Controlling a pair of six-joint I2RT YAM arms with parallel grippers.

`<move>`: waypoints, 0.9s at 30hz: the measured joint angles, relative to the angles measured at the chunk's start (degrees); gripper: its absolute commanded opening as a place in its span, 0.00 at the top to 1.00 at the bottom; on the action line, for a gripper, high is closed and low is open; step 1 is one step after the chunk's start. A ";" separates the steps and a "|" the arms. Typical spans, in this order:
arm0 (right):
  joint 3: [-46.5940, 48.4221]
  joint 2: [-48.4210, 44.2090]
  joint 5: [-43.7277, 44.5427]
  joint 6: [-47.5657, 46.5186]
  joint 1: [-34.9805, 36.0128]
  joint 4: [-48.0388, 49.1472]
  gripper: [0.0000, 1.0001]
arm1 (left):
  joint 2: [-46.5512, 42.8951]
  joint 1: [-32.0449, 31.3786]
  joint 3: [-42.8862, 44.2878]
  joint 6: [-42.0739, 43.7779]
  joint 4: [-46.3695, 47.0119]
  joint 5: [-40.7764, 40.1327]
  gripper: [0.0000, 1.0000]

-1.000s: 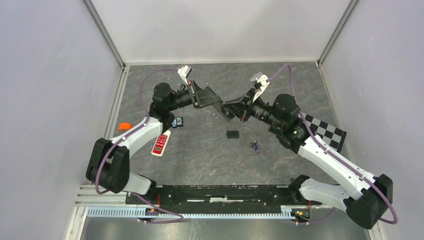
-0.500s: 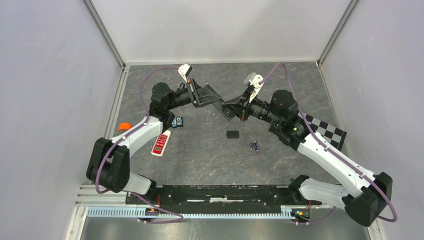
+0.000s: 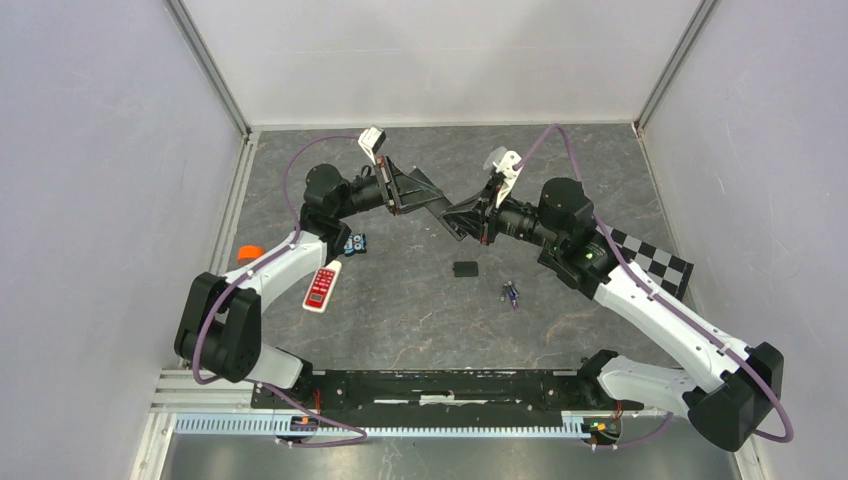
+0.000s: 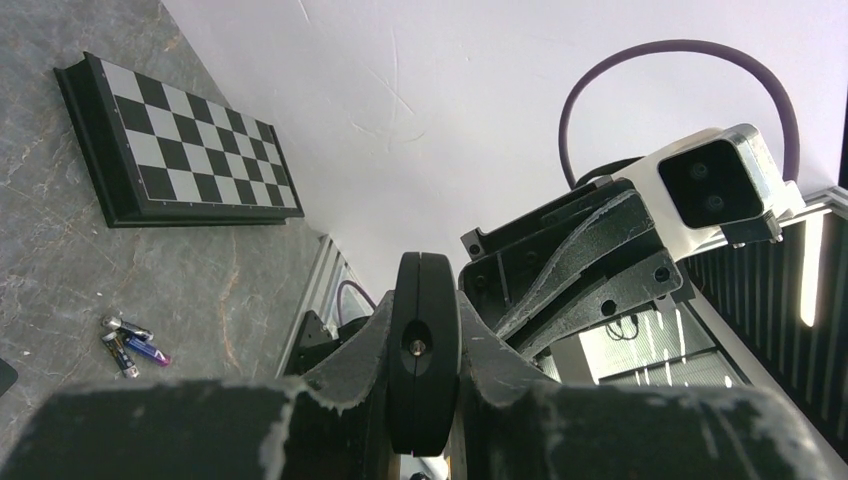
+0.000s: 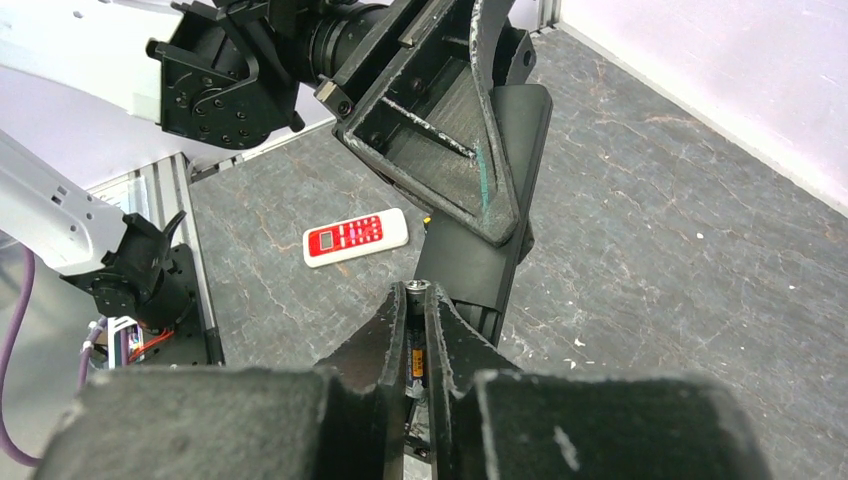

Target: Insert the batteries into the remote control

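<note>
Left gripper: clenched on the black remote, held clear above the table near its middle; one finger lies across the remote's broad face, the other is hidden behind it; in the left wrist view the remote appears end-on, pinched between both fingers.

Right gripper: all but shut, with no cell in its grip, its tips at the black remote's battery bay; one cell lies in the bay, seen through the gap between the fingers, its silvery end showing just past the fingertips.

The two grippers meet tip to tip in the top view, left from the left, right from the right.

Remaining batteries: a small cluster lying on the table, near side of the grippers, towards the right arm; also visible in the left wrist view.

Black plate: flat on the table, between the grippers and the batteries, apart from both.

Red remote: flat on the table beside the left arm.

Checkerboard: flat at the right edge, partly under the right arm.
</note>
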 measured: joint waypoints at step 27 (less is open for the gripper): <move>7.10 0.37 4.11 4.20 0.00 -9.81 0.31 | 0.20 0.09 1.33 -0.59 0.61 -0.37 0.98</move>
